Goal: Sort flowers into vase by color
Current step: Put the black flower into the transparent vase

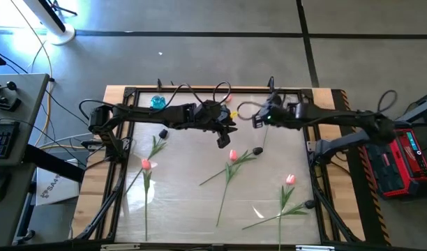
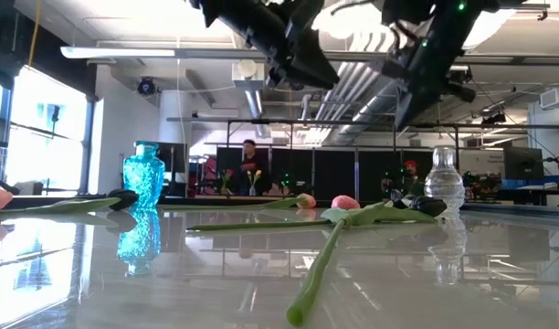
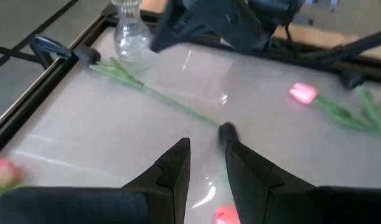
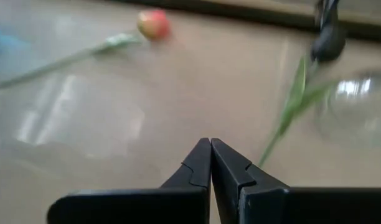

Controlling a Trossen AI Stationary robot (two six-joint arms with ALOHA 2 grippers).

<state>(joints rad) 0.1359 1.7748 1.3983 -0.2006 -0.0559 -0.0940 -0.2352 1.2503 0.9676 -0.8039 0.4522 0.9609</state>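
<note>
The left gripper point(image 1: 223, 140) hangs above the middle of the desk point(image 1: 178, 195), toward its far edge, with its jaws a little apart and nothing between them. In the left wrist view the left gripper point(image 3: 207, 163) points down at a dark tulip point(image 3: 226, 130), and another dark tulip's thin stem runs off toward a clear vase point(image 3: 131, 37). From above, that dark tulip point(image 1: 257, 150) lies just right of the left gripper.

The right gripper point(image 1: 256, 122) hovers near the far edge, right of centre, close beside the left arm's wrist. Its jaws are pressed together and hold nothing, as the right wrist view shows point(image 4: 210, 163).

The other flowers lie flat on the desk. A pink tulip point(image 1: 233, 155) lies in the middle, another pink one point(image 1: 146, 164) on the left, and a third pink one point(image 1: 290, 179) on the right. A second dark tulip point(image 1: 163, 134) lies left of the left gripper. A blue vase point(image 1: 158, 102) stands at the far edge on the left, and in the low view the blue vase point(image 2: 143, 174) is upright, with the clear vase point(image 2: 444, 187) upright well off to its right. A person point(image 2: 250, 164) stands in the room behind.
</note>
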